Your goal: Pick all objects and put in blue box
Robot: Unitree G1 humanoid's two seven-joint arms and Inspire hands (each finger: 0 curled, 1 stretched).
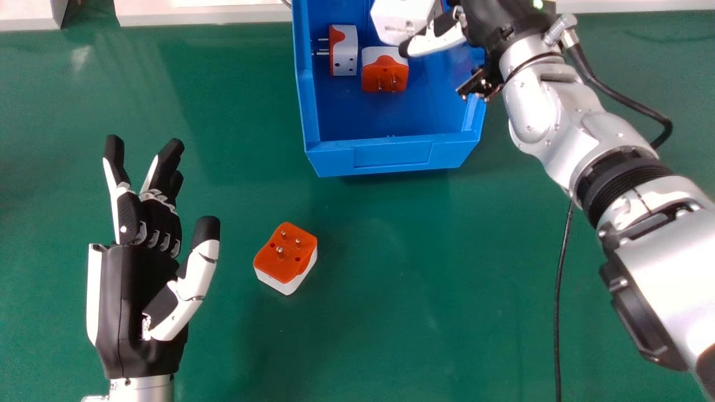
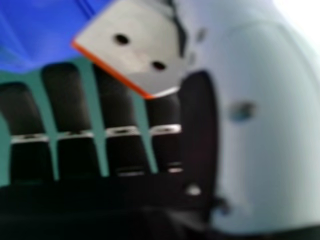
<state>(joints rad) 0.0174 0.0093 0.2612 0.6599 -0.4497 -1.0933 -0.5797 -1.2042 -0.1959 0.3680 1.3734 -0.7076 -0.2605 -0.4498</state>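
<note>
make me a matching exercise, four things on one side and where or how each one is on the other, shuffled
Things
1. blue box
2. plug adapter in the right hand's grip
3. left hand
4. plug adapter outside the box

Places and states
a. open and empty
b. prongs up on the green table
c. two plug adapters lie inside it
d. held above the box

Pairs: 1-c, 2-d, 3-a, 4-b

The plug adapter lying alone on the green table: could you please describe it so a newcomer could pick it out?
In the head view, find the blue box on the green table. Nearer the robot, right of the left hand, lies the adapter, orange three-pinned face up. Unlike the other adapters, in or over the box, it rests on the table itself.
</note>
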